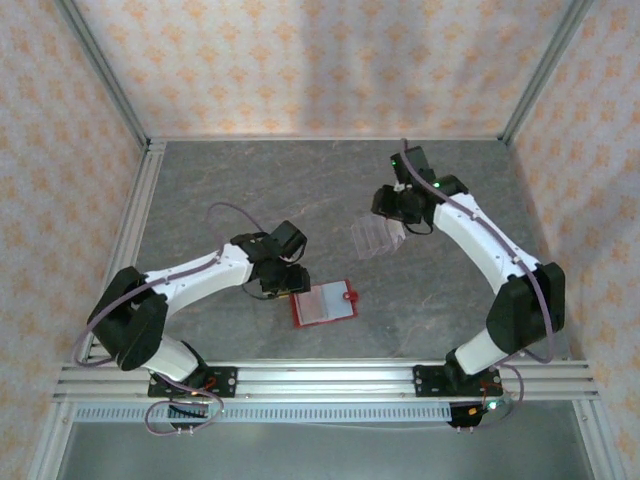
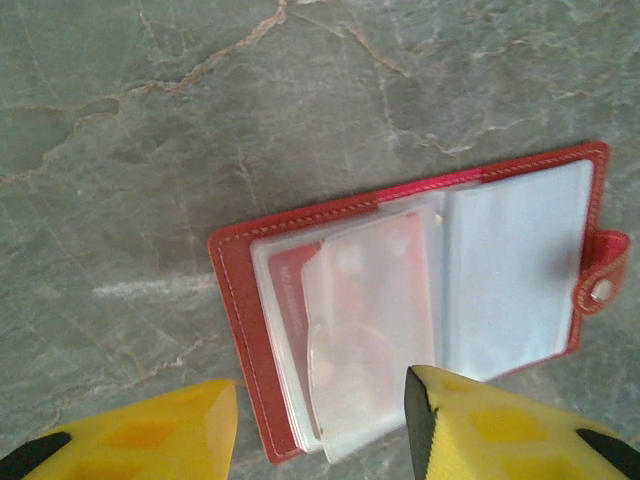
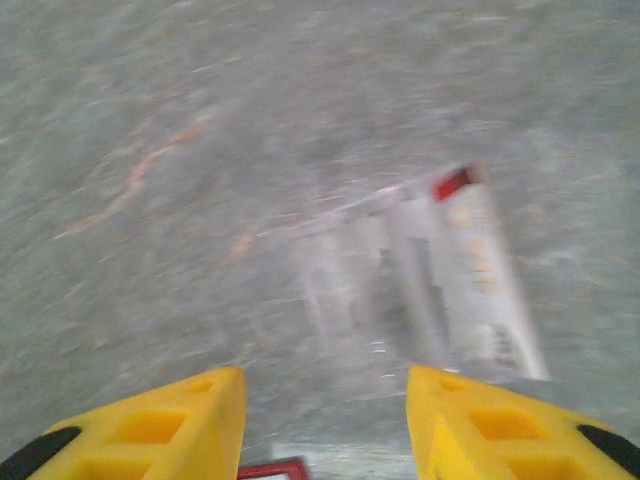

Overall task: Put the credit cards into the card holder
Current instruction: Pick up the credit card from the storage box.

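The right hand (image 3: 325, 410) hangs over the grey counter (image 3: 150, 250), its fingers (image 3: 200, 420) spread apart. Just beyond them lies a blurred clear rack (image 3: 360, 290), with a pale card (image 3: 490, 290), red at its far corner, on its right side. A red edge (image 3: 270, 468) shows at the bottom.

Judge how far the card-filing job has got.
Done: one reddish plastic card seems tucked in a clear sleeve of the open red folding wallet. In hand: nothing; the left pincer stands open over the wallet's left edge, the right pincer open near the clear slotted plastic rack. Left: at least one pale card with a red mark, blurred, at that rack.
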